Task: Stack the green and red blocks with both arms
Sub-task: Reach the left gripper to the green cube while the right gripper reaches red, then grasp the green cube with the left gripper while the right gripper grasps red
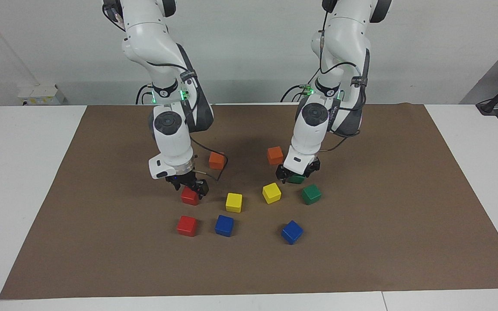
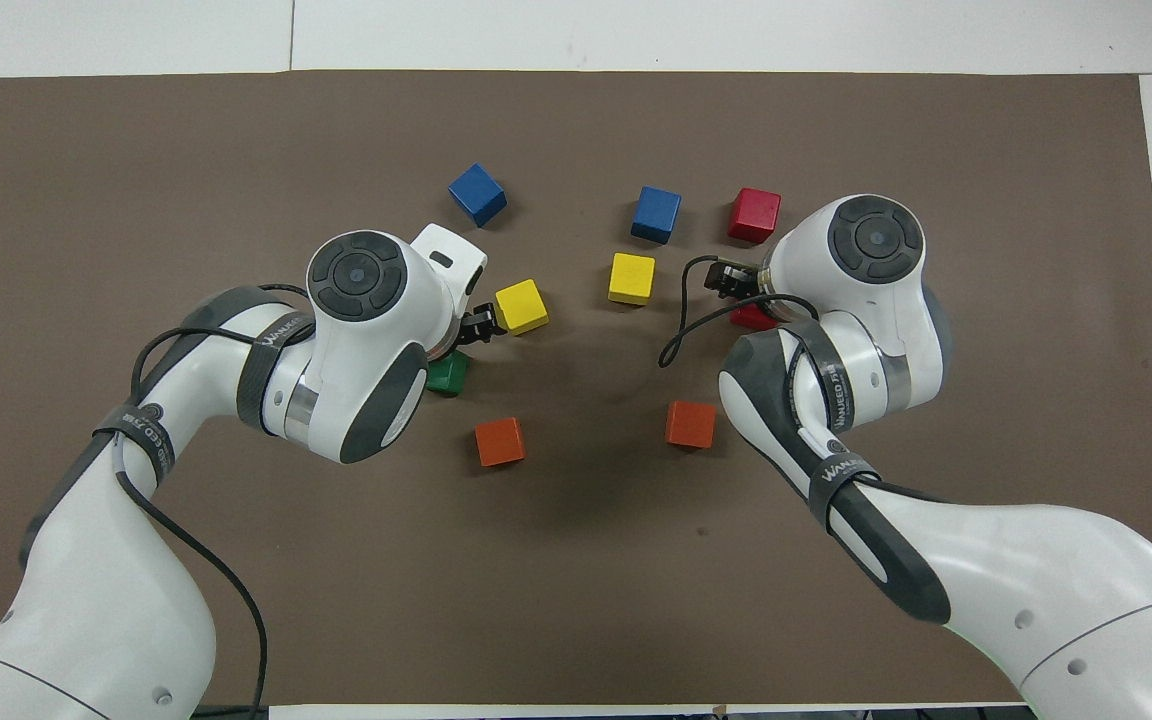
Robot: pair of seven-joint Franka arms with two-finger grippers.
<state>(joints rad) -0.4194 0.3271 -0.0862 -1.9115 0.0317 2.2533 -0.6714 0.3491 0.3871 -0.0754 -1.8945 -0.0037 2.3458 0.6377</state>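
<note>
a brown mat (image 1: 361, 259) covers the white table (image 1: 20, 181) before a pale wall (image 1: 249, 52), each spread claw straddling a block: right claw (image 1: 189, 186) on a red block (image 1: 189, 196), left claw (image 1: 296, 172) on a green block (image 1: 295, 179).

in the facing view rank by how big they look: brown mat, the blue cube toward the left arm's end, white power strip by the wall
1. brown mat, by far the largest.
2. white power strip.
3. blue cube, though the strip lies farther from the camera, so their true sizes stay unsure.
</note>
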